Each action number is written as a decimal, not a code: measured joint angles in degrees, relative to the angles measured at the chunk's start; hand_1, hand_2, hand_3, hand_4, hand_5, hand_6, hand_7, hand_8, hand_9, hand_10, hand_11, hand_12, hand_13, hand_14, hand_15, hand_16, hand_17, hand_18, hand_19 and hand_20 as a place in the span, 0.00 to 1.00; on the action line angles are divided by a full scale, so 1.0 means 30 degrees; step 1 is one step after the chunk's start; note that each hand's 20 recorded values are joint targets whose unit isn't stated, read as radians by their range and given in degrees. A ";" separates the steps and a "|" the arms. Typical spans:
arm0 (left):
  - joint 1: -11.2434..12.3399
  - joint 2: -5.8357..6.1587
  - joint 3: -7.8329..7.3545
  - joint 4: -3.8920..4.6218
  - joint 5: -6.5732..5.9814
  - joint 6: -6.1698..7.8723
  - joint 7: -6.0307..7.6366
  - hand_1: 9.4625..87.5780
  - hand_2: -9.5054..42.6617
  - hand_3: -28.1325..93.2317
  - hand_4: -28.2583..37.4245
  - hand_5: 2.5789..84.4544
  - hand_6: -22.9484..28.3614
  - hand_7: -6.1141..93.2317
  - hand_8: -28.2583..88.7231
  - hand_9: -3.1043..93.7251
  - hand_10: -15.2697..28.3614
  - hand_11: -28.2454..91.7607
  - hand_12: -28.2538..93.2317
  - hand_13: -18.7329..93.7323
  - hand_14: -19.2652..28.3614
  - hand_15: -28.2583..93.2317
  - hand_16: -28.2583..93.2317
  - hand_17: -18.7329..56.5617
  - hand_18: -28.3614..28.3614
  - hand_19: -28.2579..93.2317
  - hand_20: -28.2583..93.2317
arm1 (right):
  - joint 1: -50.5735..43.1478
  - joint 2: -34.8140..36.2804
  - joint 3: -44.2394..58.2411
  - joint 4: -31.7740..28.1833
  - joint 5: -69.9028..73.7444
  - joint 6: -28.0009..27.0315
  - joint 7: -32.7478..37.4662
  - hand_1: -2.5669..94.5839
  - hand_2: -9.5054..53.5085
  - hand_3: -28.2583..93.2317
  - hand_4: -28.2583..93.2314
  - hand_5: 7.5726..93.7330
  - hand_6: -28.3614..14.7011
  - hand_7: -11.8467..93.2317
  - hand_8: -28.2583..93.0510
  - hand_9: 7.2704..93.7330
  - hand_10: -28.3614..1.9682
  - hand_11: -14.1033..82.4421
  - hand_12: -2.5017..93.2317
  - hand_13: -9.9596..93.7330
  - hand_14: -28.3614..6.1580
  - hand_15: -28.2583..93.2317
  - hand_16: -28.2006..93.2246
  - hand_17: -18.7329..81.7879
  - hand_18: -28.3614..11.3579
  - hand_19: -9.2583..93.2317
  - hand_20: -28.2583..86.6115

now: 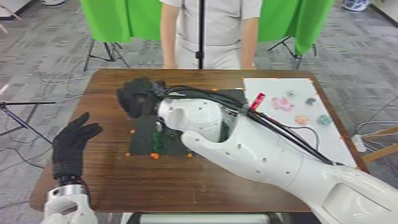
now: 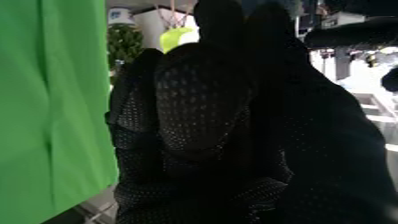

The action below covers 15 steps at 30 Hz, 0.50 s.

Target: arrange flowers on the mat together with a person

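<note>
has the right hand reaching over the far left corner of the dark mat, toward the far left part of the brown table. cannot tell from either view how far open that hand is, or whether it has hold of anything. leans the white right arm in from the near right, slanting across the mat and covering much of its right half, with black cables running along it.

has the left hand by the left edge of the table, well apart from the mat, only partly open with bent fingers pointing to the far right and nothing in hold.

has a green stem lying on the mat, left of the right arm, running near to far. has an orange piece at the mat's near edge, just beside the near end of that stem, and more small orange bits along the near and left edges.

has a white sheet on the right side of the table. bears on it a pink flower, a peach flower nearer, and a grey-green flower right of the peach one.

has green cloth hanging beyond the far side of the table.
</note>
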 measured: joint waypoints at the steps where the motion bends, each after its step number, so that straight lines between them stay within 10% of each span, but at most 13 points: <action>1: -0.0072 0.0002 0.0061 0.0008 0.0009 -0.0014 0.0000 0.22 0.45 0.72 0.11 0.56 0.57 0.17 0.17 0.58 0.69 0.43 0.33 0.57 0.84 0.45 0.24 0.40 0.74 0.33 0.43 | -0.0064 -0.0133 0.0000 0.0159 -0.0147 -0.0070 -0.0047 0.83 0.00 0.30 0.29 0.88 0.95 0.29 0.29 0.98 0.85 0.19 0.32 1.00 0.84 0.66 0.43 0.75 0.38 0.85 0.54; 3: -0.0247 0.0002 0.0208 0.0031 0.0039 -0.0056 -0.0001 0.22 0.44 0.72 0.13 0.55 0.57 0.16 0.17 0.56 0.68 0.44 0.33 0.58 0.84 0.45 0.24 0.40 0.74 0.33 0.43 | -0.0266 -0.0375 0.0003 0.0464 -0.0637 -0.0255 -0.0143 0.94 0.00 0.02 0.50 0.86 0.97 0.28 0.30 0.98 0.86 0.17 0.32 1.00 0.84 0.66 0.43 0.74 0.38 0.85 0.53; 15: -0.0714 0.0002 0.0645 0.0083 0.0115 -0.0377 -0.0054 0.22 0.39 0.75 0.16 0.51 0.63 0.12 0.18 0.46 0.65 0.46 0.28 0.55 0.81 0.45 0.22 0.40 0.74 0.34 0.42 | -0.1390 -0.1070 0.0330 0.2219 -0.1752 -0.0992 -0.0100 0.89 0.00 0.00 0.51 0.83 0.97 0.26 0.28 0.95 0.83 0.17 0.31 1.00 0.83 0.63 0.43 0.73 0.37 0.84 0.54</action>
